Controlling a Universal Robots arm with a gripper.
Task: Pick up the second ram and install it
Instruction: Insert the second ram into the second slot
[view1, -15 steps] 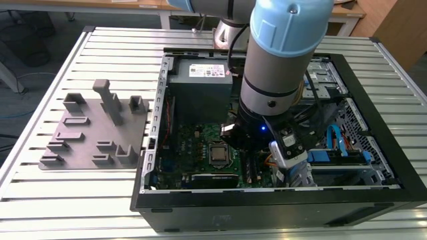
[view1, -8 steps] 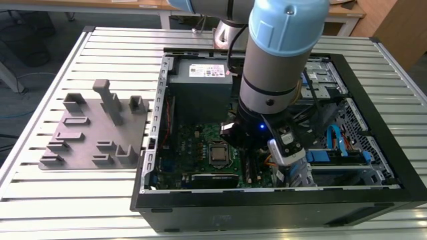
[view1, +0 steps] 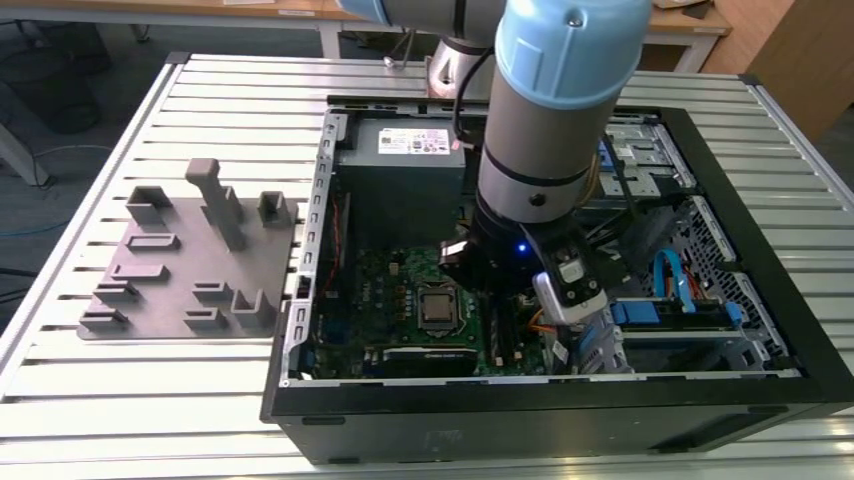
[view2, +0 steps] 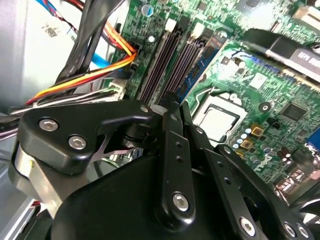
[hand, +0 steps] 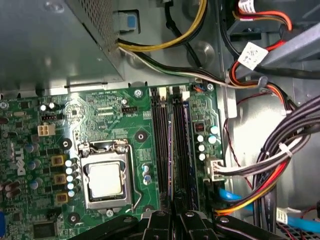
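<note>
Exterior view: an open computer case (view1: 534, 420) is seen lying on the slatted metal counter (view1: 160, 400), with the arm reaching down into it.
End effector: the end effector (view1: 497, 272) is held low over the green motherboard, just beside the processor socket (view1: 438, 305) on the exterior view's right.
End effector state: it is shut, but whether it is clamped on anything cannot be told; in the second wrist view the end effector (view2: 170, 102) is seen from behind, its tip over the memory slots.
Second ram: the second ram (view2: 200, 67) is seen on edge in a memory slot, a blue strip along its side, with its near end running in under the tip.
First wrist view: the same stick (hand: 186, 130) is shown standing upright among the parallel slots, between the socket (hand: 105, 177) and a bundle of coloured cables (hand: 265, 175).
Holder block: a grey holder block (view1: 147, 280) is set on the counter, right beside the case on the exterior view's left.
</note>
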